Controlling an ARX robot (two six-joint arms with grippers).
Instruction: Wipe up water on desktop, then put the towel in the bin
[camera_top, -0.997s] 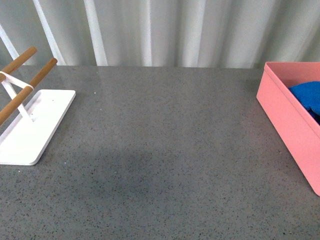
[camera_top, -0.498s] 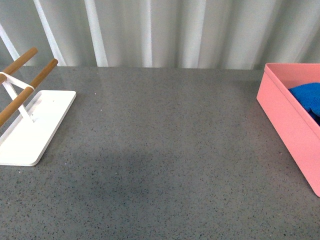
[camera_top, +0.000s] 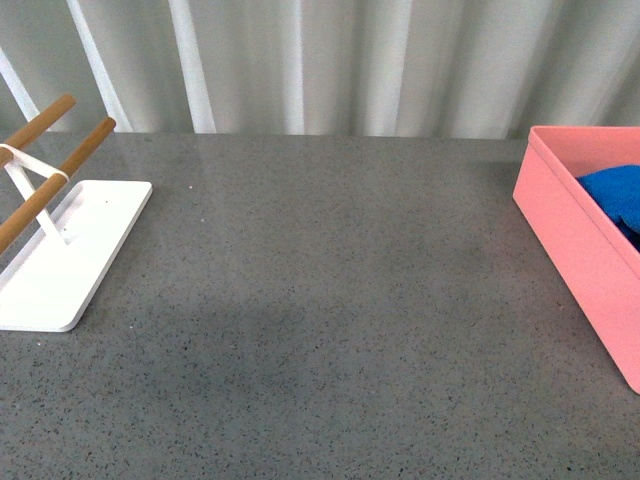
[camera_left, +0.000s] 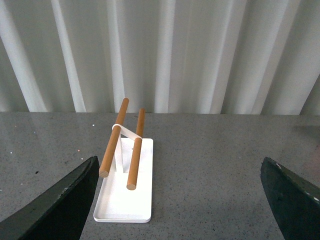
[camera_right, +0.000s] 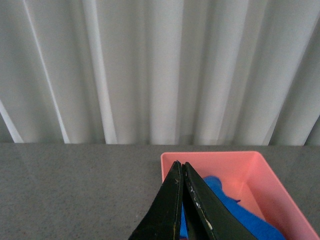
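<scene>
The blue towel (camera_top: 614, 192) lies inside the pink bin (camera_top: 570, 235) at the right edge of the grey speckled desktop (camera_top: 330, 270). Neither arm shows in the front view. In the right wrist view my right gripper (camera_right: 181, 165) is shut with nothing between its black fingers, held above and short of the bin (camera_right: 220, 161), with the towel (camera_right: 245, 215) showing behind the fingers. In the left wrist view my left gripper (camera_left: 180, 172) is open, its two dark fingers (camera_left: 60, 205) wide apart over bare desktop (camera_left: 210, 170). I see no water on the surface.
A white rack base (camera_top: 60, 255) with two wooden bars (camera_top: 60, 165) stands at the desktop's left side, also in the left wrist view as the rack (camera_left: 125, 190). Pale pleated curtains (camera_top: 320, 60) hang behind the far edge.
</scene>
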